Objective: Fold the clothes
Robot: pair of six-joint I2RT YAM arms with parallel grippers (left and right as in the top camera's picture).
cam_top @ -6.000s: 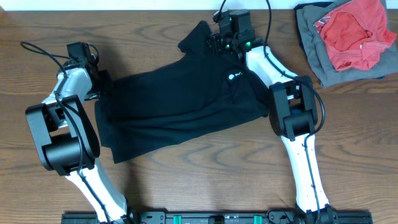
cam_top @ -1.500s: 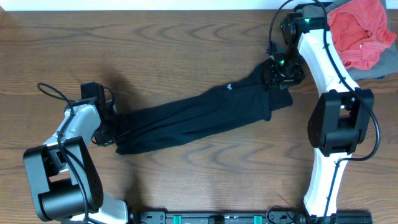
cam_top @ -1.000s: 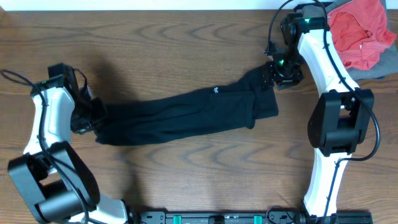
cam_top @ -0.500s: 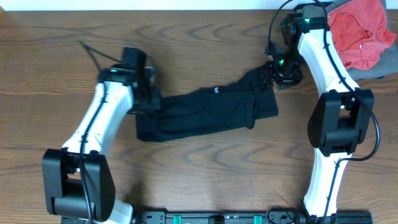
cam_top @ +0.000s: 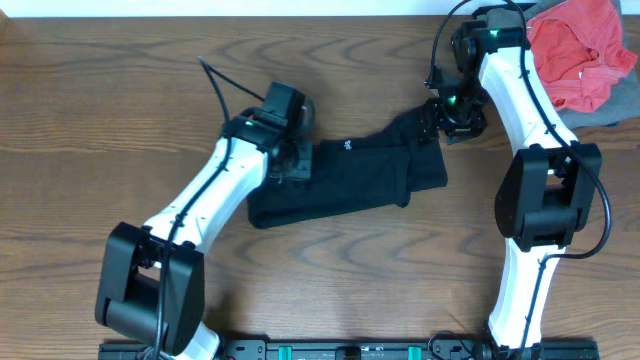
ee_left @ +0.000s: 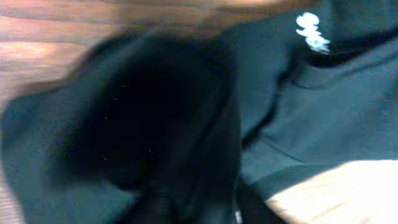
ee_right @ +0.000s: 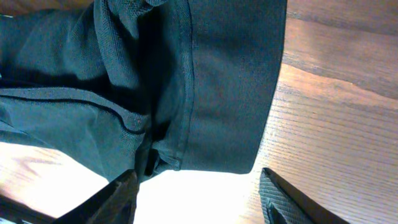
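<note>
The black T-shirt (cam_top: 360,185) lies as a narrow bundled strip across the table's middle, its small white logo (cam_top: 347,145) facing up. My left gripper (cam_top: 290,162) is at the strip's left end, opening on the fabric. In the left wrist view, blurred black cloth (ee_left: 155,124) fills the frame and hides the jaws; the logo (ee_left: 313,32) shows at the top right. My right gripper (cam_top: 452,118) is at the strip's right end. In the right wrist view its fingers (ee_right: 199,199) are partly open and empty, just below the shirt's hem (ee_right: 230,93).
A red garment (cam_top: 585,50) lies on a grey garment (cam_top: 605,112) at the back right corner, beside the right arm. Bare wooden tabletop (cam_top: 120,120) surrounds the shirt.
My left gripper has carried the shirt's left end to the right, shortening the strip. The right arm and the shirt's right end have moved too.
</note>
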